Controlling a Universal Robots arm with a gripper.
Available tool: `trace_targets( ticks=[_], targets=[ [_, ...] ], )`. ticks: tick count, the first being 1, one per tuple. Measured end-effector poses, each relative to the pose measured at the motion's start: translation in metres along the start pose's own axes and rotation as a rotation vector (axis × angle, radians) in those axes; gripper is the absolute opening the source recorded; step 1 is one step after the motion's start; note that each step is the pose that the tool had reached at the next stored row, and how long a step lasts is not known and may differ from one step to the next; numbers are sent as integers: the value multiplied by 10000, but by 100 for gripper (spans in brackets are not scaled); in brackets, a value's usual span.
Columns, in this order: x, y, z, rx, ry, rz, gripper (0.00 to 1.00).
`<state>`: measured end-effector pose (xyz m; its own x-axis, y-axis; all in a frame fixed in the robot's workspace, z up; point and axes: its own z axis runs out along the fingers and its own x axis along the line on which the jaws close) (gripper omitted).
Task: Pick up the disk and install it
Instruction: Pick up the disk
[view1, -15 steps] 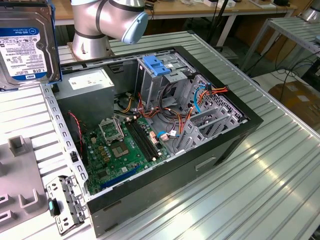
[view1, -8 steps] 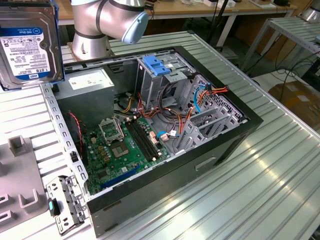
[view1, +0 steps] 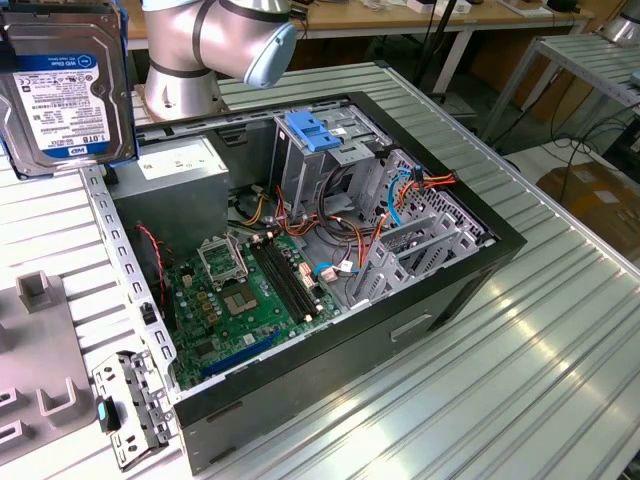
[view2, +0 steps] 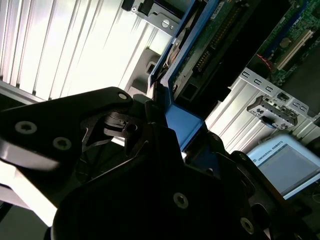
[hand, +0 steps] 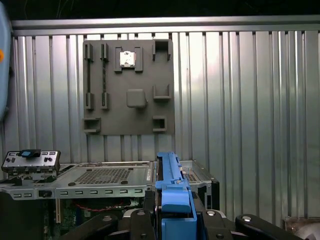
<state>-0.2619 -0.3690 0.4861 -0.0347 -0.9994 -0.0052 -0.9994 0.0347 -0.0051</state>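
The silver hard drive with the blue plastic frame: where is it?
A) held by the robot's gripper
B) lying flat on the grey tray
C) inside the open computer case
A: in the first wrist view the black gripper is clamped on the blue bracket of the silver metal disk, which the exterior view shows outside the open black case.

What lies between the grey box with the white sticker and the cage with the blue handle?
In the exterior view, loose coloured cables lie between the grey box and the cage, inside the open case.
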Motion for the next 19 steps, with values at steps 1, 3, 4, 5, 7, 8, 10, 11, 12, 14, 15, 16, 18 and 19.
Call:
trace_targets(
  ticks=[1, 3, 4, 5, 7, 8, 10, 11, 12, 14, 15, 16, 18, 19],
  targets=[
    [-1, -16, 0, 1, 0, 0, 37],
    [0, -42, 2, 1, -1, 0, 37],
    [4, -46, 2, 1, 0, 0, 37],
    [11, -49, 2, 0, 1, 0, 37],
    [48, -58, 3, 0, 2, 0, 37],
    [63, -62, 3, 1, 2, 0, 37],
    [91, -77, 4, 1, 2, 0, 37],
    [105, -97, 6, 2, 1, 1, 37],
    [111, -117, 6, 0, 2, 1, 37],
    [117, -193, 7, 0, 4, 3, 37],
    [118, -238, 8, 0, 6, 4, 37],
    [118, -271, 9, 1, 8, 5, 37],
    [117, -339, 11, 1, 19, 7, 37],
    [116, -369, 11, 2, 28, 8, 37]
  ],
)
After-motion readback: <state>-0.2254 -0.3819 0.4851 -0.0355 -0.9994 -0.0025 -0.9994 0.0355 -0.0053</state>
